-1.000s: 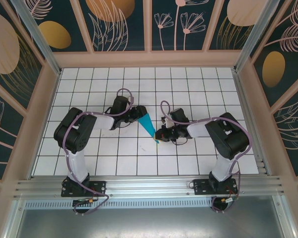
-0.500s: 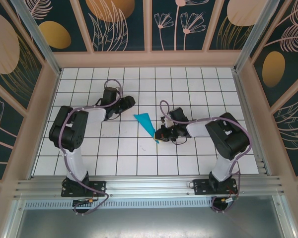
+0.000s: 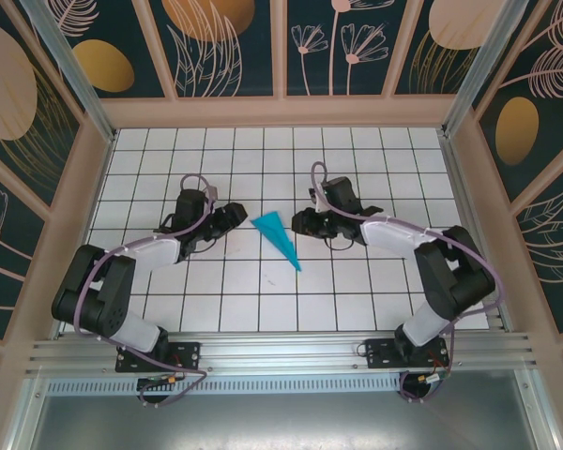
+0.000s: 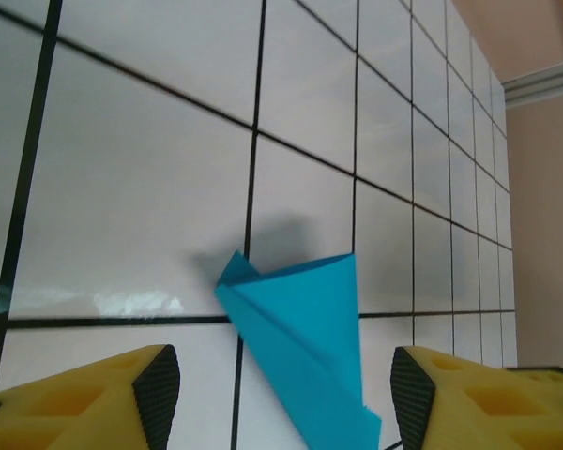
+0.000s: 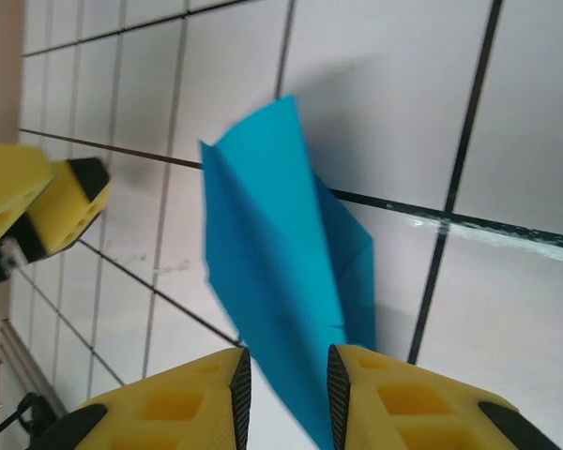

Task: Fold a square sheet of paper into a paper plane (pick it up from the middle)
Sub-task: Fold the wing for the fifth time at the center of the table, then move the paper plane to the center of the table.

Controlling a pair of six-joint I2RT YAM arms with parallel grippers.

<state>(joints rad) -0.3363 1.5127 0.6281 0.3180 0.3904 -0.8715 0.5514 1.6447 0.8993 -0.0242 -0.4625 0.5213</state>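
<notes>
The cyan-blue paper plane point(image 3: 277, 239) lies flat on the white tiled floor point(image 3: 357, 169), wide end toward the far left and point toward the near right. My left gripper point(image 3: 235, 214) sits just left of the wide end, not touching it. In the left wrist view the plane point(image 4: 305, 347) lies ahead between the left gripper's point(image 4: 286, 403) wide-open fingers. My right gripper point(image 3: 298, 223) hovers just right of the plane. In the right wrist view its jaws point(image 5: 283, 394) stand narrowly apart, with the plane point(image 5: 263, 253) on the floor beyond them.
Dark, pink-framed walls point(image 3: 469, 187) ring the tiled floor, and a metal rail point(image 3: 281, 352) runs along the near edge. One yellow finger of the left gripper point(image 5: 61, 192) shows at the left of the right wrist view.
The left gripper drew back to the left from the plane's wide end. The right gripper released the point and moved toward the far side. The plane now lies free on the floor.
</notes>
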